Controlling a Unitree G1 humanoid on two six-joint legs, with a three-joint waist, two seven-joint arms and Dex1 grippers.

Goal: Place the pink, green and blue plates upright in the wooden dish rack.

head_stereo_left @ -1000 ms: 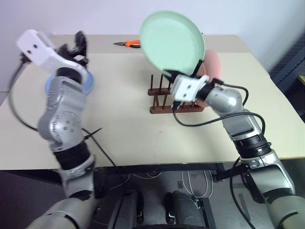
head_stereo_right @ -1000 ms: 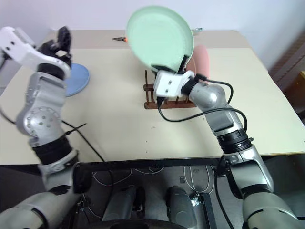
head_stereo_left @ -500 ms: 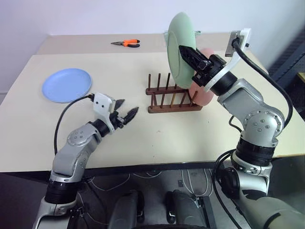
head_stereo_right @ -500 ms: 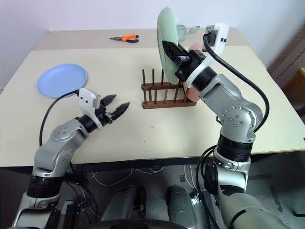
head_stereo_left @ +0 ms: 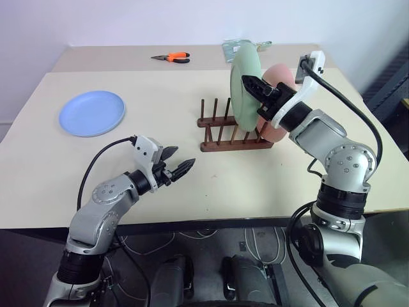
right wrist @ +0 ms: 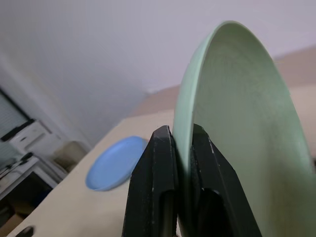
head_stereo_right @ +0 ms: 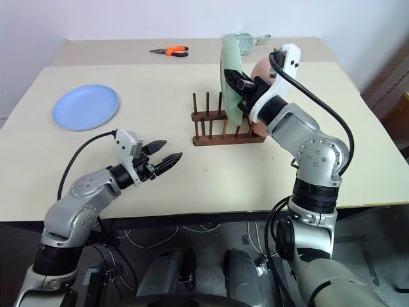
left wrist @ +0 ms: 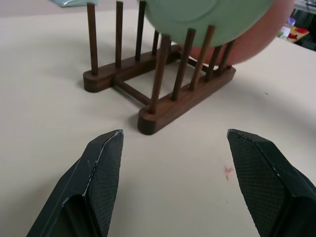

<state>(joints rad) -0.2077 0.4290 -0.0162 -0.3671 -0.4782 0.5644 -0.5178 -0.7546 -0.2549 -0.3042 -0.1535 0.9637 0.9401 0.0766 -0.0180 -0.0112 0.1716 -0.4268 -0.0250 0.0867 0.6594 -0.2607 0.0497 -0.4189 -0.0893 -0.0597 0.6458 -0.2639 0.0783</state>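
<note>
My right gripper (head_stereo_left: pixel 250 84) is shut on the rim of the pale green plate (head_stereo_left: pixel 242 86) and holds it upright and edge-on over the wooden dish rack (head_stereo_left: pixel 220 144). The plate's lower edge is down among the pegs; whether it rests on the rails I cannot tell. The pink plate (head_stereo_left: pixel 281 75) stands upright at the rack's right end, just behind the green one. The blue plate (head_stereo_left: pixel 92 112) lies flat on the table at the far left. My left gripper (head_stereo_left: pixel 183 157) hovers open and empty low over the table, in front and left of the rack (left wrist: pixel 163 108).
Orange-handled pliers (head_stereo_left: pixel 172 57) lie at the back of the table (head_stereo_left: pixel 160 89). A clear packet (head_stereo_left: pixel 238 45) sits behind the rack. Bare tabletop stretches between the blue plate and the rack. The left half of the rack holds only bare pegs.
My right gripper turned the green plate from facing me to edge-on and lowered it into the rack's pegs. My left arm dropped from high at the left to low over the table.
</note>
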